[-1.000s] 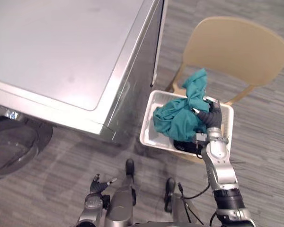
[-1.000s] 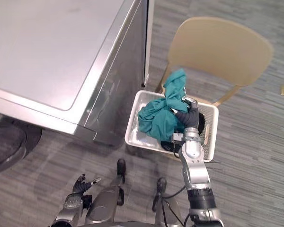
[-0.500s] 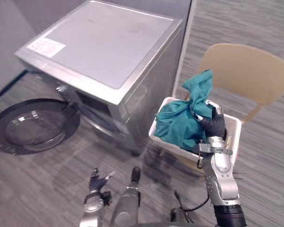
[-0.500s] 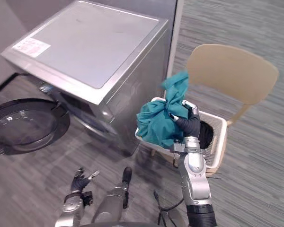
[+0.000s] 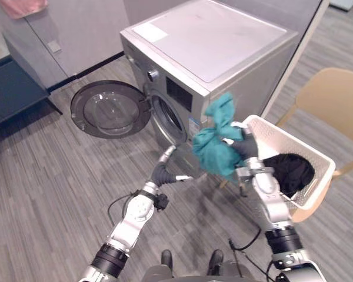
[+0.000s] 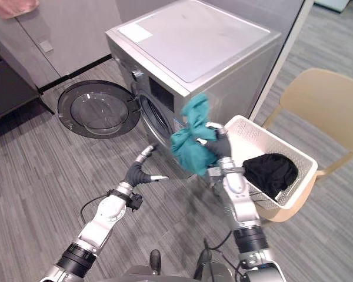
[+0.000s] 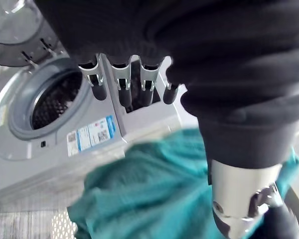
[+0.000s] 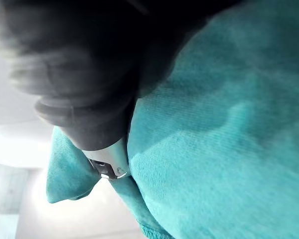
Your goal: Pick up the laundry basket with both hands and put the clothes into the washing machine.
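My right hand [image 5: 245, 150] is shut on a teal garment [image 5: 216, 145], which it holds in the air between the white laundry basket [image 5: 275, 140] and the front of the silver washing machine [image 5: 212, 41]. The right wrist view shows the teal garment [image 8: 214, 139] right up against the hand. A black garment [image 5: 288, 170] lies in the basket. The machine's round door [image 5: 109, 110] stands swung wide to the left, and the drum opening [image 5: 169, 120] is exposed. My left hand [image 5: 162, 168] is open and raised just below the drum opening, left of the teal garment and holding nothing.
A tan chair [image 5: 335, 100] stands under the basket, its backrest behind and to the right. A dark low bench [image 5: 12, 88] sits at the far left against a grey wall. Striped grey floor [image 5: 59, 188] lies in front of the machine.
The camera has swung toward the machine's front. My right hand has lifted the teal garment out of the basket toward the machine. My left hand has risen up to the drum opening.
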You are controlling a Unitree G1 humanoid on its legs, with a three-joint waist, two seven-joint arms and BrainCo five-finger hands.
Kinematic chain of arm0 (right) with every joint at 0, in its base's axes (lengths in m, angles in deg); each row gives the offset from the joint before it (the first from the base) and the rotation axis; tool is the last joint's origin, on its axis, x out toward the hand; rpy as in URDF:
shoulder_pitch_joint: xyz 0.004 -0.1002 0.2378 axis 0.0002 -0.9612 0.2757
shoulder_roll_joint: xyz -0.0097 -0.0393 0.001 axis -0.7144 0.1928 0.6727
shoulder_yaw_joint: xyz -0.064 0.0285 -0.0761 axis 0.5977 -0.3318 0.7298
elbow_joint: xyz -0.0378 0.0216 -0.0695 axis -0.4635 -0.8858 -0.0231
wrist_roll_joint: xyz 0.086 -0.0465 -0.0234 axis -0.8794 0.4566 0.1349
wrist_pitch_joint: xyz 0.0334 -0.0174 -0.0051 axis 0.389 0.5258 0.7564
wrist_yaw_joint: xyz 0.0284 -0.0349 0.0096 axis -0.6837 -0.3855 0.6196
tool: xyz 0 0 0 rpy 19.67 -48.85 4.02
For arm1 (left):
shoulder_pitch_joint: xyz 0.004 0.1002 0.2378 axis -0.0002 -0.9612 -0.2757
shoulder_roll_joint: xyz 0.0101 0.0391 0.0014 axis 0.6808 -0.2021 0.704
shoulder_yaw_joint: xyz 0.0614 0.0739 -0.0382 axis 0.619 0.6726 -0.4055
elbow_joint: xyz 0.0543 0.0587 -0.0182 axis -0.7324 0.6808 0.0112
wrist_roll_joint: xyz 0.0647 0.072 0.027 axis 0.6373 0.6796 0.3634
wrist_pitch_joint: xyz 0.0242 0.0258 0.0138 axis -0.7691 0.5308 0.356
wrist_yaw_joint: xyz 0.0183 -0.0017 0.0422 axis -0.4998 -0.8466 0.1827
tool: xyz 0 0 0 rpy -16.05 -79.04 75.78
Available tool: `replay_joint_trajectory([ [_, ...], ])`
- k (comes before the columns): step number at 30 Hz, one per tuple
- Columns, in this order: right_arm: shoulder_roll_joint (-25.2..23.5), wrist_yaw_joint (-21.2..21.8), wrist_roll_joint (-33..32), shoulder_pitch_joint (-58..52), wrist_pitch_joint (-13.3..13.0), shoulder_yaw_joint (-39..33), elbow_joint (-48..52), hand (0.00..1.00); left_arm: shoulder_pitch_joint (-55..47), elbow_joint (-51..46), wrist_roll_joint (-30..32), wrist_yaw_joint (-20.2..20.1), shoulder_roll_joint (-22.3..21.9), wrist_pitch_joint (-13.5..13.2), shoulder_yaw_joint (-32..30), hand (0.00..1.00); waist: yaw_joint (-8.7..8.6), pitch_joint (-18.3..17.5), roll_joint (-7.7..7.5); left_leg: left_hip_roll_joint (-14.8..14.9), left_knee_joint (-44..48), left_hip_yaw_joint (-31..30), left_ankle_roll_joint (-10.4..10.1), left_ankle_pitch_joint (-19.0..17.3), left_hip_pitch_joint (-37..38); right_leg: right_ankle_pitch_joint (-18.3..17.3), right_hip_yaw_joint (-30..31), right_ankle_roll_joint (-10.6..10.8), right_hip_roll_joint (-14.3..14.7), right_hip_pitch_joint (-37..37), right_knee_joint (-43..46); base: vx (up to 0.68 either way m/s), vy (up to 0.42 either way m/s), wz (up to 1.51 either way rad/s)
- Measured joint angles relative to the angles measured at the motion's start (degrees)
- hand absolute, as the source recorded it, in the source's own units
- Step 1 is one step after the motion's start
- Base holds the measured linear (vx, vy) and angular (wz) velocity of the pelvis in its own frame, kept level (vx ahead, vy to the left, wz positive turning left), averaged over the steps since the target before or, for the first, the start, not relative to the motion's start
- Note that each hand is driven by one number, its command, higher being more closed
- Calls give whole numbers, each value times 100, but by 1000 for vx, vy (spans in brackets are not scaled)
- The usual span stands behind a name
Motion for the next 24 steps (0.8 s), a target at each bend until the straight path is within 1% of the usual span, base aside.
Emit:
replay_joint_trajectory([
  [3,-225,8,-134,148,30,379,-217,100,69,64,148,129,59,5,18,0,15,-26,-5,-55,-43,-78,38,94,3,52,-7,12,-41,13,10,-99,42,13],
  [4,-250,9,-181,147,29,499,-282,100,69,126,218,216,47,17,24,100,14,-63,-5,-58,-83,-104,35,138,4,67,-17,11,-40,11,9,-74,-1,10],
  [5,-259,9,-228,147,29,560,-338,100,69,166,248,259,31,26,28,100,14,-90,-9,-56,-124,-112,29,169,18,72,-22,7,-37,9,8,-63,-18,6],
  [8,-272,10,-380,65,34,726,-451,100,69,269,522,512,-75,201,26,100,4,-164,-31,-55,-241,-172,15,263,12,82,-51,-9,-3,9,10,-89,-29,5],
  [9,-271,13,-413,12,34,751,-450,0,69,278,635,600,-112,260,22,100,1,-175,-46,-37,-248,-193,1,275,11,82,-57,-9,16,9,17,-44,-45,5],
  [10,-260,28,-509,-64,35,763,-450,0,69,308,680,688,-130,284,16,100,3,-199,-67,4,-260,-208,-18,291,12,82,-62,-10,26,9,23,-37,-69,4],
  [14,-230,163,-740,-351,31,800,-449,0,67,471,669,710,-279,296,-158,100,-6,-233,-119,68,-334,-248,-69,357,22,74,-72,-11,87,-2,37,-13,-65,3],
  [18,-205,265,-752,-502,23,799,-440,0,-18,506,527,713,-368,305,-371,100,-12,-246,-141,113,-335,-246,-87,368,31,31,-70,-13,119,-16,84,2,-60,0],
  [21,-249,275,-711,-704,5,769,-358,0,-231,506,252,718,-540,316,-602,100,-10,-294,-221,122,-365,-236,-88,368,114,-82,-53,-46,99,-29,257,28,-52,-1],
  [22,-286,276,-688,-809,12,733,-342,0,-291,506,156,729,-627,316,-690,100,-9,-325,-269,125,-375,-238,-88,368,123,-143,-50,-12,93,-48,309,38,-58,0],
  [23,-318,267,-607,-900,18,681,-341,0,-339,504,104,746,-718,314,-793,100,9,-360,-323,124,-391,-237,-96,373,112,-183,-40,-37,76,-105,393,45,-69,0],
  [24,-343,264,-541,-927,37,634,-341,0,-377,503,94,776,-773,312,-880,100,8,-370,-338,124,-402,-231,-102,377,115,-198,-33,-42,69,-127,437,44,-63,-2],
])
